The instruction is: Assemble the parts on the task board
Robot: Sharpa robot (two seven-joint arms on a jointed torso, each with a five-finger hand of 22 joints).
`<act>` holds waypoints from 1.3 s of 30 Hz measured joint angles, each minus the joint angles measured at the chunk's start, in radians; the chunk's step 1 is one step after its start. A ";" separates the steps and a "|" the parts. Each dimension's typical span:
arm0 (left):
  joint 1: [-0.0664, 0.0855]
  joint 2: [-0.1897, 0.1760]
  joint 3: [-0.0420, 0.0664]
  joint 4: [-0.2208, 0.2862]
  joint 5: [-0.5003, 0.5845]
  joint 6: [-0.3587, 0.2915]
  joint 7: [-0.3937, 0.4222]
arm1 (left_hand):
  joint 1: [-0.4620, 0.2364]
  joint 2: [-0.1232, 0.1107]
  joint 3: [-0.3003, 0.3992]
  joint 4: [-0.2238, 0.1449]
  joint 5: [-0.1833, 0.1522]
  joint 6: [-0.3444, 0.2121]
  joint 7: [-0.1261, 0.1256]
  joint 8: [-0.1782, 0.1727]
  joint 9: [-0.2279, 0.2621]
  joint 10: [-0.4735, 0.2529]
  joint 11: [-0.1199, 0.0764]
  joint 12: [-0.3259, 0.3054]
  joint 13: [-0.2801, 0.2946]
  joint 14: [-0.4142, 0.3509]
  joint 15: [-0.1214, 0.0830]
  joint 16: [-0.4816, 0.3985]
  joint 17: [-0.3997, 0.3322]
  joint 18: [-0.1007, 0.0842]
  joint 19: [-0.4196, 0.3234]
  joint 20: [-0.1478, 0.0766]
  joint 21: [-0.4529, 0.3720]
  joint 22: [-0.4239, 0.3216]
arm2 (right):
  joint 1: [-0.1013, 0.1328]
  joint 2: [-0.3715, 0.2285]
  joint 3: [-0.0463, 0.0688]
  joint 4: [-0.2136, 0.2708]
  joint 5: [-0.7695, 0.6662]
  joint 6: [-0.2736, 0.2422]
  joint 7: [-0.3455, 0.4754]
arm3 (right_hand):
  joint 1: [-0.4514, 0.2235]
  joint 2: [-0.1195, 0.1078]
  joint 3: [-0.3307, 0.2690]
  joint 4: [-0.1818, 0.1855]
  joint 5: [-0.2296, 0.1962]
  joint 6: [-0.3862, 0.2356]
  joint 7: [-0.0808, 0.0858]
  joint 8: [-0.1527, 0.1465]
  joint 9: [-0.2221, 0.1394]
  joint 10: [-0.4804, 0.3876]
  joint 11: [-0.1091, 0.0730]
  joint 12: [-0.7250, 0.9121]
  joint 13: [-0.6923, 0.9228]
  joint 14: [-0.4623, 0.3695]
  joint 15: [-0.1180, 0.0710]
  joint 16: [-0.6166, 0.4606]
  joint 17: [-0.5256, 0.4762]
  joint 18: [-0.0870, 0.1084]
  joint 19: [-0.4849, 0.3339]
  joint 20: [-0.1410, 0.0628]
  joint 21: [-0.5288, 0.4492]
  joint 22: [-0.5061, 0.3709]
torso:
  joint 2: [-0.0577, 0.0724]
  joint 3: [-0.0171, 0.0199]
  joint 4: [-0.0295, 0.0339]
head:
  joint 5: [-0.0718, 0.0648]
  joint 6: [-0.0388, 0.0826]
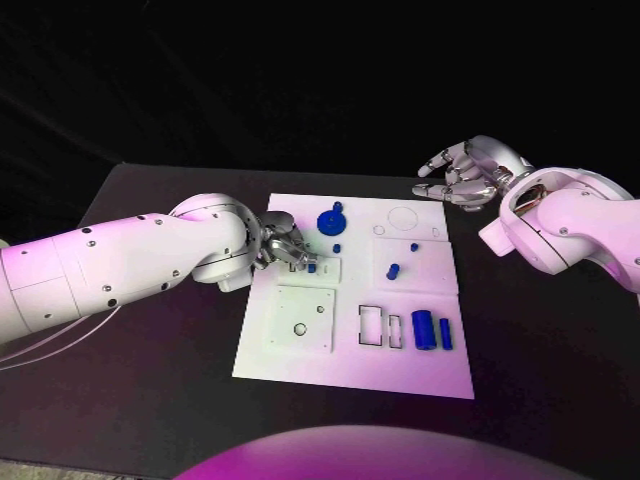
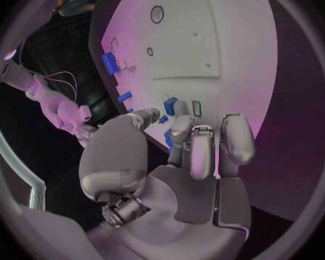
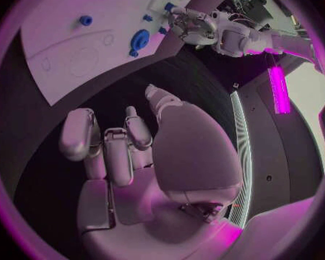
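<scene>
The left hand (image 1: 280,248) is hovering left of centre in the head view, over the left edge of the board (image 1: 352,375), its fingers close by a small blue part (image 1: 312,267). Whether they are actually pinching it or not, I cannot tell. The right hand (image 1: 462,172) is hanging at upper right, off the board's far corner over the counter (image 1: 551,350), fingers loosely curled and holding nothing.

Other parts are lying apart on the board: a round one (image 1: 332,217) near the top, a small peg (image 1: 392,269) at centre, and two cylinders (image 1: 431,329) beside the slots (image 1: 379,328) at lower right.

To do this step well, the left hand is probably needing a firm pinch and a straight lift before seating the part. The board's lower left is offering open room; the round part is sitting close above the fingers, so a sideways sweep could be knocking it.
</scene>
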 measured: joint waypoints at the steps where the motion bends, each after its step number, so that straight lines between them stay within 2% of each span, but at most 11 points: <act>1: 0.000 -0.002 0.004 0.003 0.000 0.000 0.000 | 0.000 0.000 0.000 0.000 0.000 0.000 0.000 0.000 0.000 0.000 0.000 0.000 0.000 0.000 0.000 0.000 0.000 0.000 0.000 0.000 0.000 0.000 | 0.000 0.000 0.000 0.000 0.000 0.000 0.000 | 0.000 0.000 0.000 0.000 0.000 0.000 0.000 0.000 0.000 0.000 0.000 0.000 0.000 0.000 0.000 0.000 0.000 0.000 0.000 0.000 0.000 0.000 | 0.000 -0.0001 0.0000 | -0.001 0.000; 3: 0.001 -0.008 0.015 0.009 0.001 0.000 -0.001 | 0.000 0.000 0.000 0.000 0.000 0.003 -0.003 0.000 0.000 0.000 0.000 0.000 0.000 0.000 0.000 0.000 0.000 0.000 0.000 0.000 0.000 0.000 | 0.000 0.000 0.000 0.000 0.000 0.000 0.000 | 0.000 0.000 0.000 0.000 0.000 0.000 0.000 0.000 0.000 0.000 0.000 0.000 0.000 0.000 0.000 0.000 0.000 0.000 0.000 0.000 0.000 0.000 | -0.001 0.0006 0.0002 | -0.001 0.000; 6: 0.011 -0.018 0.031 0.015 0.008 0.002 -0.002 | 0.000 0.000 -0.003 -0.003 0.000 0.003 -0.003 0.000 0.000 0.000 0.000 0.000 -0.001 0.000 0.000 0.000 0.000 0.000 0.000 0.000 -0.005 -0.002 | 0.000 -0.001 0.000 -0.002 0.000 -0.001 0.000 | 0.000 0.000 0.000 0.000 0.000 0.000 0.000 0.000 0.000 0.000 0.000 0.000 0.000 0.000 0.000 0.000 0.000 0.000 0.000 0.000 0.000 0.000 | -0.002 0.0012 0.0004 | -0.001 0.003; 11: 0.055 -0.030 0.052 0.001 0.033 0.018 -0.003 | 0.034 0.015 -0.031 -0.003 0.000 -0.018 0.009 -0.023 -0.007 -0.017 0.009 -0.018 -0.029 0.000 0.000 0.000 0.000 0.000 -0.004 0.004 -0.012 -0.021 | 0.000 0.000 0.000 -0.007 0.000 -0.002 0.000 | 0.000 0.000 0.000 0.000 0.000 0.000 0.000 0.000 0.000 0.000 0.000 0.000 0.000 0.000 0.000 0.000 0.000 0.000 0.000 0.000 0.000 0.000 | -0.003 0.0015 0.0010 | -0.001 0.008; 14: 0.075 -0.034 0.058 -0.019 0.046 0.027 -0.003 | 0.047 0.020 -0.041 -0.003 0.000 -0.031 0.016 -0.039 -0.014 -0.020 0.012 -0.018 -0.032 0.000 0.000 0.000 0.000 0.000 -0.004 0.004 -0.012 -0.022 | 0.000 0.000 0.000 -0.009 0.001 -0.002 0.000 | 0.000 0.000 0.000 0.000 0.000 0.000 0.000 0.000 0.000 0.000 0.000 0.000 0.000 0.000 0.000 0.000 0.000 0.000 0.000 0.000 0.000 0.000 | -0.003 0.0019 0.0014 | 0.001 0.013; 16: 0.084 -0.034 0.059 -0.035 0.055 0.035 -0.003 | 0.054 0.020 -0.042 -0.003 0.000 -0.034 0.018 -0.045 -0.017 -0.024 0.016 -0.018 -0.036 -0.002 0.002 0.000 0.000 0.000 -0.008 0.008 -0.016 -0.023 | 0.000 0.000 0.000 -0.010 0.001 -0.002 0.000 | 0.000 0.000 0.000 0.000 0.000 0.000 0.000 0.000 0.000 0.000 0.000 0.000 0.000 0.000 0.000 0.000 0.000 0.000 0.000 0.000 0.000 0.000 | -0.003 0.0022 0.0014 | 0.002 0.015; 21: 0.095 -0.013 0.060 -0.087 0.065 0.055 -0.005 | 0.056 0.021 -0.050 0.000 0.000 -0.037 0.021 -0.052 -0.020 -0.027 0.019 -0.023 -0.043 0.000 0.007 0.000 0.000 0.000 -0.008 0.007 -0.020 -0.030 | 0.000 0.000 0.000 -0.011 0.001 -0.002 0.000 | 0.000 0.000 0.000 0.000 0.000 0.000 0.000 0.000 0.000 0.000 0.000 0.000 0.000 0.000 0.000 0.000 0.001 0.000 0.000 0.000 0.000 0.000 | -0.002 0.0019 0.0014 | 0.005 0.017; 28: 0.098 0.036 0.057 -0.178 0.062 0.083 -0.005 | 0.056 0.021 -0.057 0.002 0.000 -0.040 0.025 -0.057 -0.023 -0.031 0.023 -0.028 -0.047 0.000 0.007 0.000 0.000 0.000 -0.011 0.011 -0.020 -0.033 | 0.000 0.000 0.000 -0.011 0.002 -0.002 0.000 | -0.002 0.002 0.000 0.000 0.000 0.000 0.000 0.000 0.000 0.000 0.000 0.000 -0.001 0.000 0.000 0.000 0.001 0.000 -0.004 -0.004 -0.006 -0.002 | 0.000 -0.0007 0.0012 | 0.005 0.021; 34: 0.098 0.075 0.050 -0.248 0.047 0.108 -0.005 | 0.056 0.021 -0.082 0.001 0.000 -0.047 0.032 -0.075 -0.031 -0.043 0.028 -0.033 -0.059 0.000 0.015 0.000 0.000 0.000 -0.019 0.018 -0.029 -0.044 | 0.000 -0.001 0.000 -0.011 0.002 -0.002 0.000 | -0.004 0.004 0.000 0.000 0.000 0.000 0.000 0.000 0.000 0.000 0.000 0.000 -0.001 0.000 0.000 0.000 0.001 0.000 -0.004 -0.004 -0.006 -0.002 | 0.001 -0.0009 0.0006 | 0.008 0.021; 39: 0.098 0.095 0.048 -0.289 0.028 0.124 -0.004 | 0.056 0.021 -0.088 0.004 0.000 -0.047 0.032 -0.075 -0.032 -0.047 0.032 -0.038 -0.061 0.000 0.015 0.000 0.000 0.000 -0.018 0.018 -0.030 -0.047 | -0.001 -0.001 0.000 -0.011 0.003 -0.003 0.000 | -0.004 0.004 0.000 0.000 0.000 0.000 0.000 0.000 0.000 0.000 0.000 0.000 -0.001 0.000 0.000 0.000 0.001 0.000 -0.004 -0.004 -0.006 -0.002 | 0.002 -0.0012 -0.0003 | 0.008 0.020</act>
